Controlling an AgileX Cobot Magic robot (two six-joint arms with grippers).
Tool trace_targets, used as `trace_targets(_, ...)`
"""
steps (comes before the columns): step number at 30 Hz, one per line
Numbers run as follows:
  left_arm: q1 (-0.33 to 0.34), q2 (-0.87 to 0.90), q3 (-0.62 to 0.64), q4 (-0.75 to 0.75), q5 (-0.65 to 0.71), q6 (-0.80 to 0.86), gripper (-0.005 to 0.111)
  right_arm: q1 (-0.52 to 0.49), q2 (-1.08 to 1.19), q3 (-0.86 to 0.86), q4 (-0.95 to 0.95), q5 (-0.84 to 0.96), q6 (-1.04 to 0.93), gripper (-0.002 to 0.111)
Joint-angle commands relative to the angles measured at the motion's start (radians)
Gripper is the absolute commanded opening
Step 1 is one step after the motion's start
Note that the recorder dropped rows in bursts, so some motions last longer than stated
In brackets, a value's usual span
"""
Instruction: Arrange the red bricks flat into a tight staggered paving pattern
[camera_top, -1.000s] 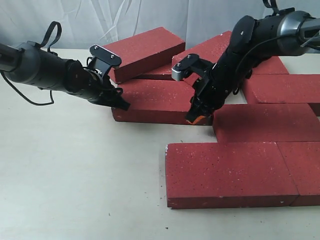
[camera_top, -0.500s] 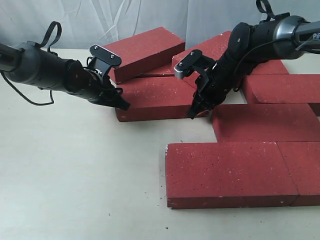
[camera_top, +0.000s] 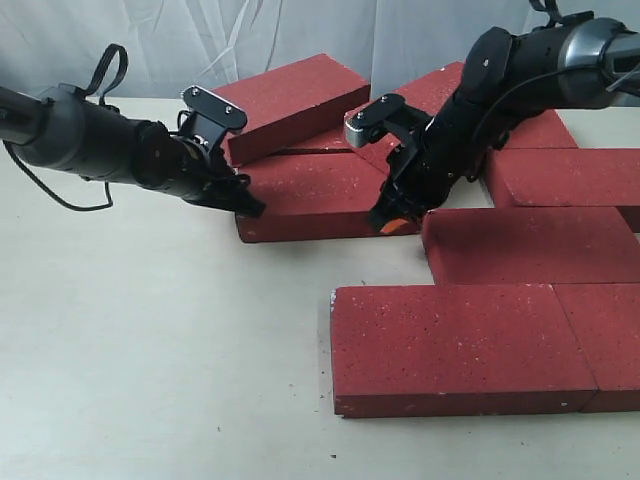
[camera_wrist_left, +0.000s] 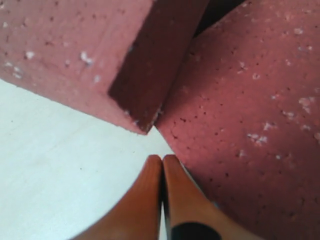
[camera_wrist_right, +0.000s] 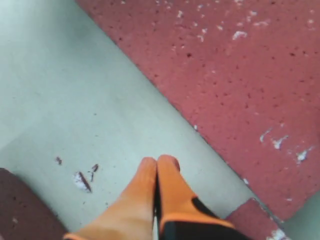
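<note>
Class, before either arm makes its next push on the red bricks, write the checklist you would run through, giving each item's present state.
1. Left gripper shut and holding nothing: ok.
2. Right gripper shut and holding nothing: ok.
3. Middle brick lying flat on the table: ok.
4. Middle brick tight against the second-row brick: not ok; at most their corners meet, and the right gripper's tips are at the middle brick's front long side.
5. Back brick lying flat: not ok; it is tilted, propped on other bricks.
6. Left gripper's tips touching the middle brick's end: cannot tell; they are very close to it.
</note>
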Motion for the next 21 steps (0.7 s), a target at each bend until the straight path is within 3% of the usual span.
trace_targets(1, -0.013, 0.003, -0.003, -0.038, -0.063, -0.004, 0.0, -0.004, 0.002, 0.002, 0.009, 0.045, -0.009, -0.001)
trace_targets(21, -0.013, 0.028, -0.003, -0.072, -0.115, -0.004, 0.0, 0.127, 0.036, 0.002, 0.005, -0.243, -0.07, -0.001)
